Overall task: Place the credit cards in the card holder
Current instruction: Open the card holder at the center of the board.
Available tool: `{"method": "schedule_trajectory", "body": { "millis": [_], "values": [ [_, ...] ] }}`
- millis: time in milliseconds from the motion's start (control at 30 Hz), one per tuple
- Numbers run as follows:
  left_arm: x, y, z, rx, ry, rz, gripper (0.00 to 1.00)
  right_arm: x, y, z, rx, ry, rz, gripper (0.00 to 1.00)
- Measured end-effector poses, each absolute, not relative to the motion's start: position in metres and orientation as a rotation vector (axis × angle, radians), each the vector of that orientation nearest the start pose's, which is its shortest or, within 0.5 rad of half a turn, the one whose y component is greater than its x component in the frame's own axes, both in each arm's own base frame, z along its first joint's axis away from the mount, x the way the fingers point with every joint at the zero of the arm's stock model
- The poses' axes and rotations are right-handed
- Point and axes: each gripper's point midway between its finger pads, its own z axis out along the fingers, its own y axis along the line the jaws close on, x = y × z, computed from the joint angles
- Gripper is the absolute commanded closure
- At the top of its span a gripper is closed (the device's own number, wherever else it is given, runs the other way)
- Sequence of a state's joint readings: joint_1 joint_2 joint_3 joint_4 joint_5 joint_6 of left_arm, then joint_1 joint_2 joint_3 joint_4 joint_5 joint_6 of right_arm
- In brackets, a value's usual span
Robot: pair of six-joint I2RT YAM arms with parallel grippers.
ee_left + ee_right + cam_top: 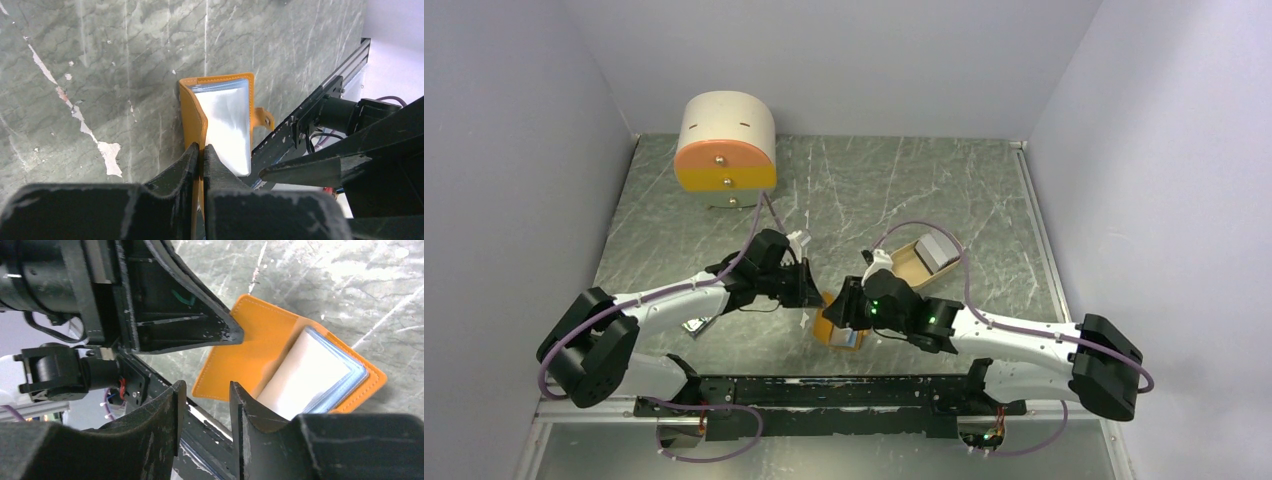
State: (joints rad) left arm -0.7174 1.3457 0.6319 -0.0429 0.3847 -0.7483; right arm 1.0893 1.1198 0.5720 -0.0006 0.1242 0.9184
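The orange card holder (833,330) lies opened near the table's front edge, between the two arms, its pale clear sleeves (227,122) stacked flat. My left gripper (202,147) is shut on the holder's orange cover (192,112), pinching its edge. In the right wrist view the holder (255,352) lies spread with its sleeves up. My right gripper (204,390) is open just beside it, over the table, with nothing between its fingers. Pale grey credit cards (936,250) lie in a tan tray (911,267) behind the right arm.
A round cream-and-orange drawer box (725,150) stands at the back left. The black front rail (824,392) runs along the near edge, clear of both grippers. Grey walls close in the table on three sides.
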Motion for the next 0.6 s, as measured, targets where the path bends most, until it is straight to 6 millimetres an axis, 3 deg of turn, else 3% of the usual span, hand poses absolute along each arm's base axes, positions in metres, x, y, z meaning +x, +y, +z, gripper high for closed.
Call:
{"method": "schedule_trajectory", "body": {
  "millis": [200,333,600],
  "values": [
    [0.188,-0.281,0.074,0.156,2.578,-1.067,0.91,0.148,0.301,0.096,-0.11,2.344,0.944,0.61],
    [0.19,-0.279,0.07,0.144,2.584,-1.046,0.91,0.146,0.288,0.078,-0.092,2.38,0.883,0.53],
    [0.185,-0.274,0.059,0.115,2.615,-1.026,0.91,0.145,0.275,0.066,-0.041,2.392,0.843,0.5]
  ]
}}
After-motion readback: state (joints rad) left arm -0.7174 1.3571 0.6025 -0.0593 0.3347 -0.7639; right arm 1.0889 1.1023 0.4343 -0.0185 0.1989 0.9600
